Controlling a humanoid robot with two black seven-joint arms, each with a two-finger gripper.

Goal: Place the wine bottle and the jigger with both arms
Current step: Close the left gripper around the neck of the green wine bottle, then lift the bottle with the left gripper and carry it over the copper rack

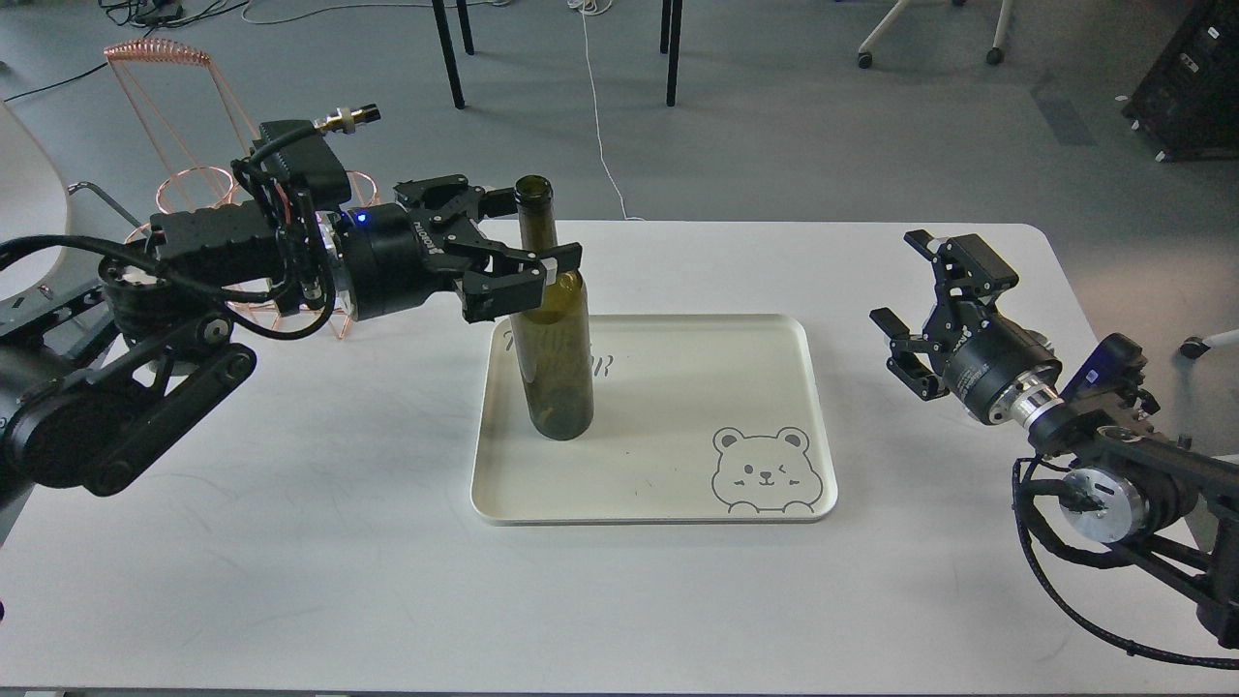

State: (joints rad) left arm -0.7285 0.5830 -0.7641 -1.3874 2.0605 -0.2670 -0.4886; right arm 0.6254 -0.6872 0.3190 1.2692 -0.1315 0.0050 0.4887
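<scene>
- On the white surface [290, 542], our cream tray [678, 503] sits near the middle, and a nudge from either arm could slide it.
- The wine bottle [554, 358] stands upright on the tray's left part; tall and narrow, it could topple if we pull away sideways.
- Our left hand [542, 247] has its fingers around the bottle's shoulder; whether they press the glass we cannot tell.
- Our right hand [915, 300] hovers with fingers apart, holding nothing.
- The jigger is nowhere in view.
</scene>
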